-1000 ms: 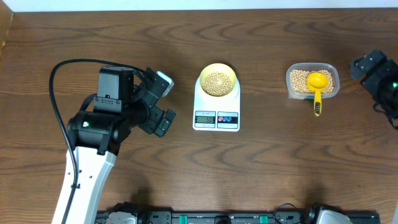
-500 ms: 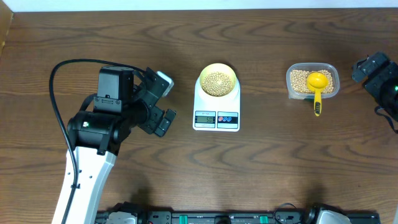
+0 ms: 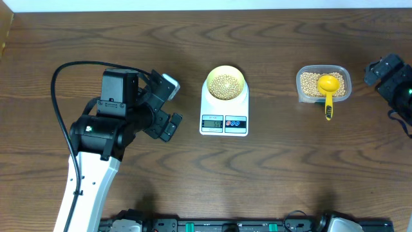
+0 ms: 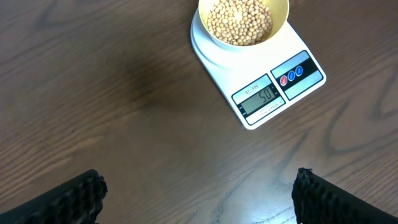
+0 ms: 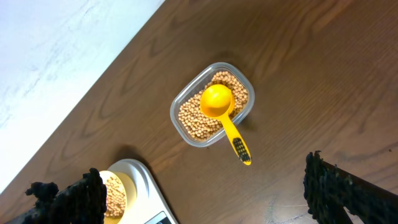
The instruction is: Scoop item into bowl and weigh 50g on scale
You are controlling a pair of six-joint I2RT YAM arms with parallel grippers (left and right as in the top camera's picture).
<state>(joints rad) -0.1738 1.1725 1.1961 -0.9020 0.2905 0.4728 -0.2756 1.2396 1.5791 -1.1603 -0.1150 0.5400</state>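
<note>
Left pincer (image 4: 196,190) and right pincer (image 5: 205,183) hang spread, clear of the white rectangular scale (image 3: 224,111). Its round pale-yellow bowl (image 4: 281,20) of tan beans (image 4: 239,22) weighs undisturbed.

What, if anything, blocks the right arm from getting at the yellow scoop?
Likely yes, nothing: the open right gripper faces the yellow scoop across bare table, its handle overhanging the tub.

The left arm (image 3: 90,171) has a white lower link under black, blocky joint housings; a small green light (image 3: 89,127) shows on one; a black cable (image 3: 56,96) loops beside it; the right arm (image 3: 394,78) is black; the fingers (image 4: 62,199) are black and rough-textured.
</note>
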